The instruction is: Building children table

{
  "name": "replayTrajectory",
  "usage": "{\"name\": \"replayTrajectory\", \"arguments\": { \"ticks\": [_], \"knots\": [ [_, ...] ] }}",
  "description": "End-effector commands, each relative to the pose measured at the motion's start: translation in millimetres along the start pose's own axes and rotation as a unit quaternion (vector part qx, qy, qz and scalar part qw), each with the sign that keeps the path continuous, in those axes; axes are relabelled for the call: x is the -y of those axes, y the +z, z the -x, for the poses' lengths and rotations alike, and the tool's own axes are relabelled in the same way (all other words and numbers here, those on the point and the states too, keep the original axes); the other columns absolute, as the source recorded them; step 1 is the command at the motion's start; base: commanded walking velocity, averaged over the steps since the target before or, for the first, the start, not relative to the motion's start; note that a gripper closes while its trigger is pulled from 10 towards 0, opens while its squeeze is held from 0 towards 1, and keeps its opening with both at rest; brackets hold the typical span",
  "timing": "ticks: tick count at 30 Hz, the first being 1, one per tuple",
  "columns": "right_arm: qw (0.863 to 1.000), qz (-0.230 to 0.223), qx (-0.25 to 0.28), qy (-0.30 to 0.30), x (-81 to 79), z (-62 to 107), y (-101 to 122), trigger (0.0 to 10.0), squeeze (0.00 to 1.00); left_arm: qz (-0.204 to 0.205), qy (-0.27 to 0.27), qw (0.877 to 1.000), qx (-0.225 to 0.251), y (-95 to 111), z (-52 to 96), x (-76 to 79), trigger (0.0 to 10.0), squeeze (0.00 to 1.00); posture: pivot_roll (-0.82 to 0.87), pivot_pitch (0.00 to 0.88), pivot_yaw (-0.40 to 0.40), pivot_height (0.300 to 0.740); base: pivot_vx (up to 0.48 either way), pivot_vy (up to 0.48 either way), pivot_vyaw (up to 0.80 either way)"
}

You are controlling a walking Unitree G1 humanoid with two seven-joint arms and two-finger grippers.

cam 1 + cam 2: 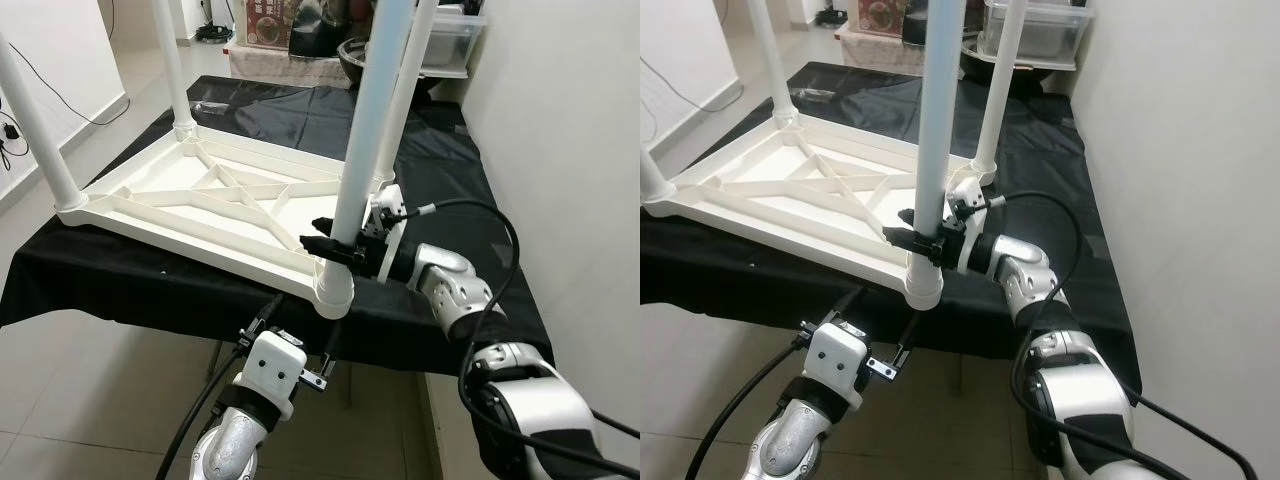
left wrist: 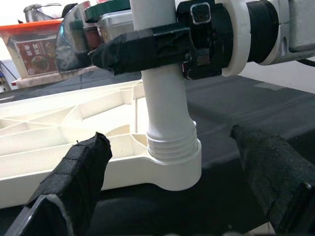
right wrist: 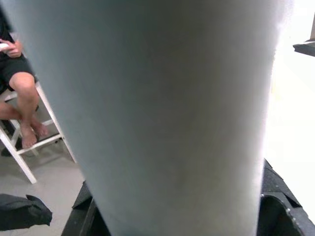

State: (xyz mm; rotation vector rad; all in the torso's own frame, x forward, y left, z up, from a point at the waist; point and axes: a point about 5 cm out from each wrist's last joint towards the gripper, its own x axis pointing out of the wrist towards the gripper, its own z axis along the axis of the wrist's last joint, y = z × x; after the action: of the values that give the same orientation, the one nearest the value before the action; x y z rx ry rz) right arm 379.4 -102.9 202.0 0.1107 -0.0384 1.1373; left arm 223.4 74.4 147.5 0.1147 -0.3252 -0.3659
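A white plastic children's table [image 1: 200, 200] lies upside down on a black-covered bench [image 1: 450, 170], its legs pointing up. The near right leg [image 1: 370, 120] stands in its corner socket [image 1: 335, 290]. My right gripper [image 1: 335, 245] is shut on this leg just above the socket, and the leg [image 3: 172, 113] fills its wrist view. My left gripper [image 1: 305, 315] is at the bench's front edge, open, fingers pointing at that corner. In the left wrist view the socket [image 2: 172, 167] stands between its two taped fingers [image 2: 74, 182], apart from both.
Three other legs [image 1: 40, 130] [image 1: 170, 70] [image 1: 415, 70] rise from the remaining corners. A white wall runs close along the right. Boxes and a clear bin [image 1: 450, 40] stand at the back. A person [image 3: 19, 73] sits on a white chair off to the side.
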Motion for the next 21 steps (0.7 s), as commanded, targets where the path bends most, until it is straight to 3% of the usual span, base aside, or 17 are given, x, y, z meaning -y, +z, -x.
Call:
{"name": "replayTrajectory", "arguments": {
  "ticks": [1, 2, 3, 7, 8, 10, 11, 12, 13, 14, 16, 17, 18, 21],
  "knots": [
    [0.999, -0.015, 0.015, -0.026, 0.2, -4.5, -2.6, 0.0, 0.00, 0.004, -0.004, 1.000, -0.009, -2.3, 2.4, 1.9, 10.0, 0.00, 0.13, 0.122, -0.098, 0.740, 0.000, 0.000, 0.00],
    [0.999, -0.015, 0.015, -0.026, 0.2, -4.5, -2.6, 0.0, 0.00, 0.004, -0.004, 1.000, -0.009, -2.3, 2.4, 1.9, 10.0, 0.00, 0.13, 0.122, -0.098, 0.740, 0.000, 0.000, 0.00],
    [0.990, 0.000, 0.018, -0.142, 10.8, -0.4, -5.9, 0.0, 0.00, 0.005, -0.003, 1.000, -0.009, -2.4, 2.4, 1.7, 10.0, 0.00, 0.13, 0.121, -0.101, 0.740, 0.000, 0.000, 0.00],
    [0.990, 0.000, 0.018, -0.142, 10.8, -0.4, -5.9, 0.0, 0.00, 0.005, -0.003, 1.000, -0.009, -2.4, 2.4, 1.7, 10.0, 0.00, 0.13, 0.121, -0.101, 0.740, 0.000, 0.000, 0.00],
    [0.953, 0.001, 0.032, -0.302, 24.7, 12.6, -9.8, 0.0, 0.00, 0.005, -0.003, 1.000, -0.011, -3.3, 2.6, 1.5, 10.0, 0.00, 0.11, 0.120, -0.089, 0.740, 0.000, 0.000, 0.00],
    [0.953, 0.001, 0.032, -0.302, 24.7, 12.6, -9.8, 0.0, 0.00, 0.005, -0.003, 1.000, -0.011, -3.3, 2.6, 1.5, 10.0, 0.00, 0.11, 0.120, -0.089, 0.740, 0.000, 0.000, 0.00],
    [0.878, 0.019, 0.051, -0.475, 33.6, 33.1, -9.8, 0.0, 0.00, 0.005, -0.004, 1.000, -0.012, -4.3, 2.7, 0.9, 10.0, 0.00, 0.10, 0.117, -0.086, 0.740, 0.000, 0.000, 0.00],
    [0.803, 0.026, 0.073, -0.590, 33.4, 48.5, -7.8, 0.0, 0.00, 0.005, -0.005, 1.000, -0.014, -5.2, 2.5, 0.8, 10.0, 0.00, 0.10, 0.118, -0.085, 0.740, 0.000, 0.000, 0.00],
    [0.803, 0.026, 0.073, -0.590, 33.4, 48.5, -7.8, 0.0, 0.00, 0.005, -0.005, 1.000, -0.014, -5.2, 2.5, 0.8, 10.0, 0.00, 0.10, 0.118, -0.085, 0.740, 0.000, 0.000, 0.00],
    [0.752, 0.026, 0.088, -0.653, 28.3, 54.1, -5.1, 0.0, 0.00, 0.004, -0.006, 1.000, -0.015, -5.7, 2.4, 0.8, 10.0, 0.00, 0.10, 0.119, -0.085, 0.740, 0.000, 0.000, 0.00],
    [0.752, 0.026, 0.088, -0.653, 28.3, 54.1, -5.1, 0.0, 0.00, 0.004, -0.006, 1.000, -0.015, -5.7, 2.4, 0.8, 10.0, 0.00, 0.10, 0.119, -0.085, 0.740, 0.000, 0.000, 0.00],
    [0.723, 0.015, 0.095, -0.684, 23.9, 52.0, -5.1, 0.0, 0.00, 0.003, -0.006, 1.000, -0.016, -5.9, 2.2, 0.8, 10.0, 0.00, 0.11, 0.119, -0.090, 0.740, 0.000, 0.000, 0.00],
    [0.714, 0.000, 0.096, -0.694, 21.6, 47.1, -6.5, 0.0, 0.00, 0.002, -0.006, 1.000, -0.016, -5.8, 2.0, 0.9, 10.0, 0.00, 0.11, 0.120, -0.091, 0.740, 0.000, 0.000, 0.00],
    [0.709, -0.012, 0.097, -0.698, 20.6, 42.3, -8.0, 0.0, 0.00, 0.002, -0.006, 1.000, -0.016, -5.8, 1.8, 0.8, 10.0, 0.00, 0.11, 0.118, -0.094, 0.740, 0.000, 0.000, 0.00]
  ]
}}
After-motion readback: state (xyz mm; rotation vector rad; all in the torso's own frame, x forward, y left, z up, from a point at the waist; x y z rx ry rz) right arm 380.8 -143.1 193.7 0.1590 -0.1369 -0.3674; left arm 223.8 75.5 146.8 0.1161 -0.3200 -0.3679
